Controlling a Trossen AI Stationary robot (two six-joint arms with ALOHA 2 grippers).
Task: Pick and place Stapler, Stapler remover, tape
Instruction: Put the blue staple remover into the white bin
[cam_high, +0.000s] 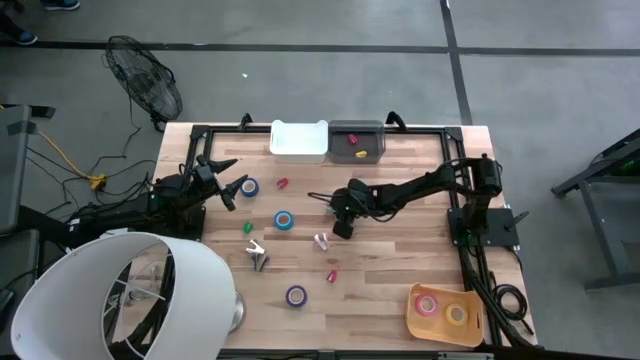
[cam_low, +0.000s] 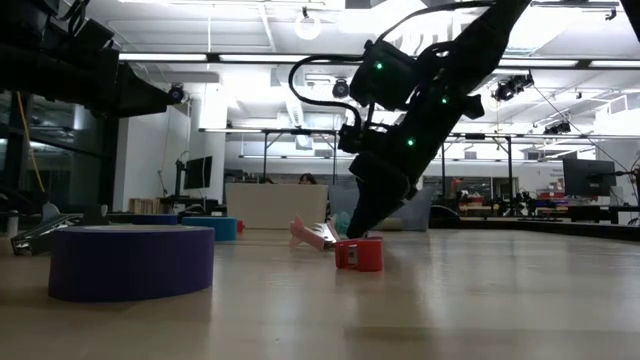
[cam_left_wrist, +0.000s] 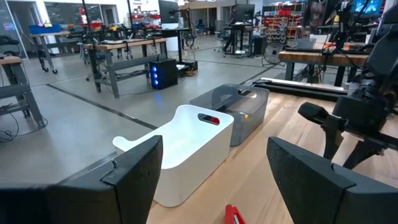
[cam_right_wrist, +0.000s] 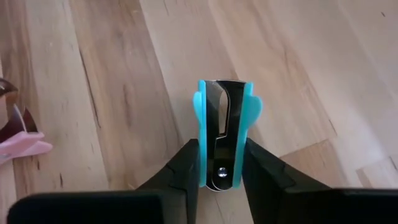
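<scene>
Staple remover (cam_right_wrist: 224, 134) clamped in right hand (cam_right_wrist: 222, 163) just above tabletop (cam_right_wrist: 124, 93); next, hand it to left hand.

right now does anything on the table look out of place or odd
Nothing looks damaged or spilled. The right gripper holds a blue staple remover above the table, and the left gripper waits open.

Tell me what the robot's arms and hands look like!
Both arms are black and jointed. The right arm has a black cable looping off it and small green lights, seen in the low view. The right hand has two flat black fingers; the left hand has broad, wedge-shaped black ones.
</scene>
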